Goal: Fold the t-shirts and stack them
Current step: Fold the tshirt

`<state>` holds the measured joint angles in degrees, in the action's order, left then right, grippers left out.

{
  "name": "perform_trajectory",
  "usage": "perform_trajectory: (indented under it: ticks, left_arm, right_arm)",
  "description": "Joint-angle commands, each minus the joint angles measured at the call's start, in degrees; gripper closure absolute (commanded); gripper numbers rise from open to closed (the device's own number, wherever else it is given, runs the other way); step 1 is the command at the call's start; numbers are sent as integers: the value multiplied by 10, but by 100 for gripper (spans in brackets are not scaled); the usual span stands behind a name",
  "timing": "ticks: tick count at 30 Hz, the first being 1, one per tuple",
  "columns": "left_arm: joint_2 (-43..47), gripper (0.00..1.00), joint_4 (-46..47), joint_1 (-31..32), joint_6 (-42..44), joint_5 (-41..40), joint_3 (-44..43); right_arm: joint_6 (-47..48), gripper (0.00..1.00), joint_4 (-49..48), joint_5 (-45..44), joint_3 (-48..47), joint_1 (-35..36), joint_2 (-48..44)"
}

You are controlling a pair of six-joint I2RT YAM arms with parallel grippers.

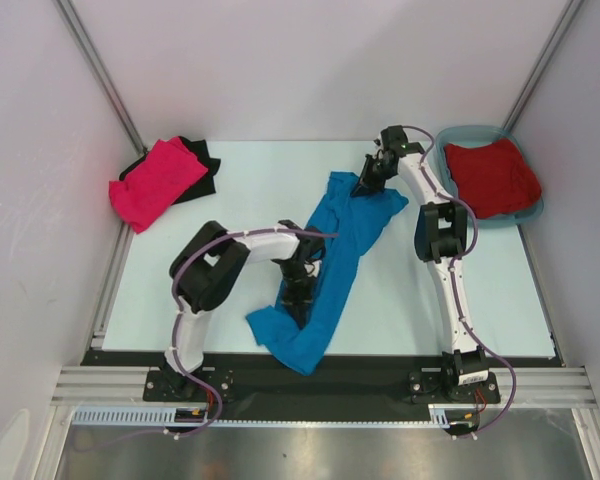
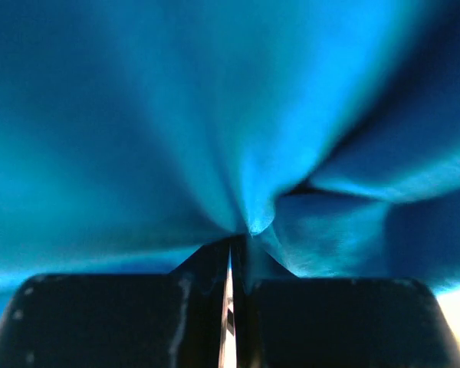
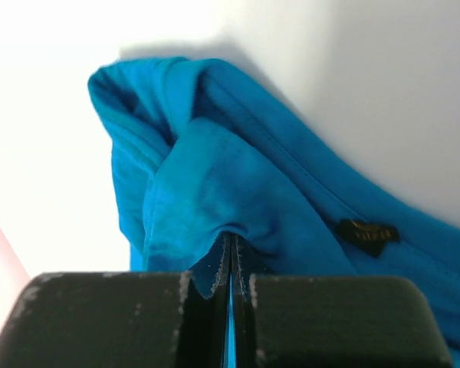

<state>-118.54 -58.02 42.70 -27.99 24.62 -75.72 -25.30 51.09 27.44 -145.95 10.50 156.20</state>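
Four t-shirts in view. One blue t-shirt point(image 1: 345, 250) at table centre, pinched by left gripper point(image 1: 298, 290) and right gripper point(image 1: 370, 180). One pink t-shirt point(image 1: 155, 182) overlaps one black t-shirt point(image 1: 202, 165) at 10 o'clock. One red t-shirt point(image 1: 490, 178) in the tub point(image 1: 536, 207) at 2 o'clock.

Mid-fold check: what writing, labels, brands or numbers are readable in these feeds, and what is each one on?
Dark tag on the blue t-shirt, right wrist view: yellowish lettering, too blurred to read.
No other text, number or logo shows on the red t-shirt, the pink t-shirt or elsewhere in any view.
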Motion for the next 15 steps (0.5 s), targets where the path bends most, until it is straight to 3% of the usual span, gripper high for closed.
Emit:
perform_trajectory:
  ticks: [1, 6, 10, 13, 15]
  left_arm:
    - [-77, 97, 233, 64, -58, 139, 0]
    - [-83, 97, 231, 73, -83, 156, -42]
    - [-82, 97, 179, 71, -74, 108, -84]
    - [-66, 97, 116, 64, -61, 21, -132]
    - [-33, 97, 87, 56, -66, -78, -160]
  right_arm:
    - [-5, 100, -35, -24, -11, 8, 36]
    - [1, 100, -35, -14, -34, 7, 47]
    - [8, 100, -33, -9, -41, 0, 46]
    - [5, 100, -28, 9, -41, -5, 25]
    - [7, 100, -25, 16, -33, -3, -20]
